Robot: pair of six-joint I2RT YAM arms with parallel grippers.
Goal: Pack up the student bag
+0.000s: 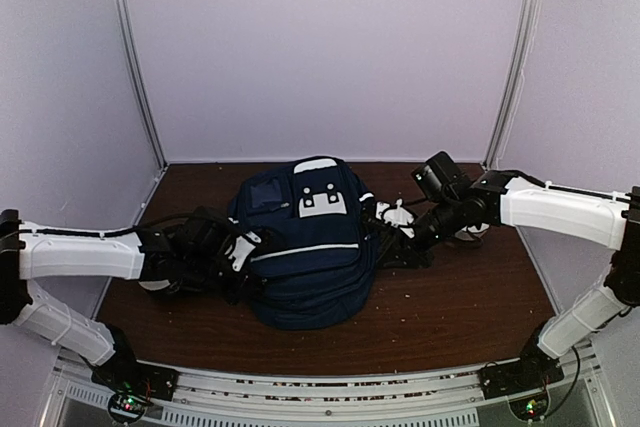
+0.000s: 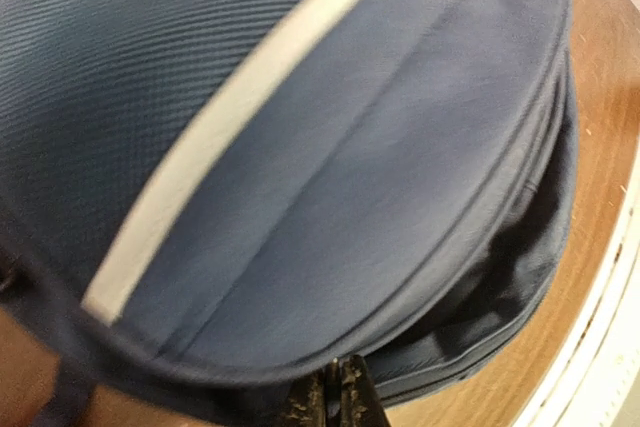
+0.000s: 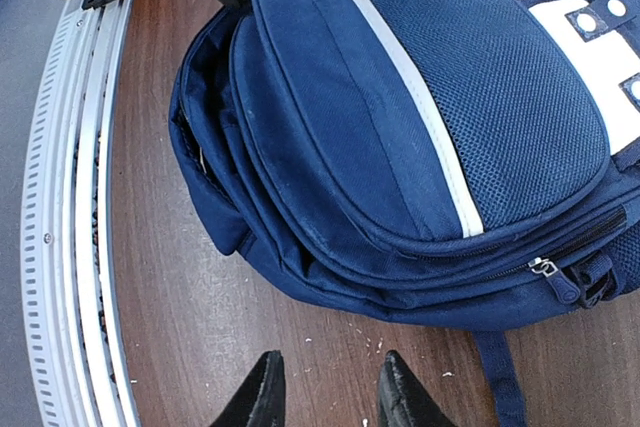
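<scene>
The student bag, navy blue with a white stripe and white patches, lies flat in the middle of the brown table. My left gripper is at its left side. In the left wrist view the left gripper is shut, its tips pinched at the bag's piped seam. My right gripper is at the bag's right side. In the right wrist view the right gripper is open and empty over bare table, a little short of the bag. A zip pull shows on that side.
A compartment of the bag gapes open along its lower edge. A dark strap trails onto the table. The table has a ridged metal rail along its front edge. White walls enclose the back and sides.
</scene>
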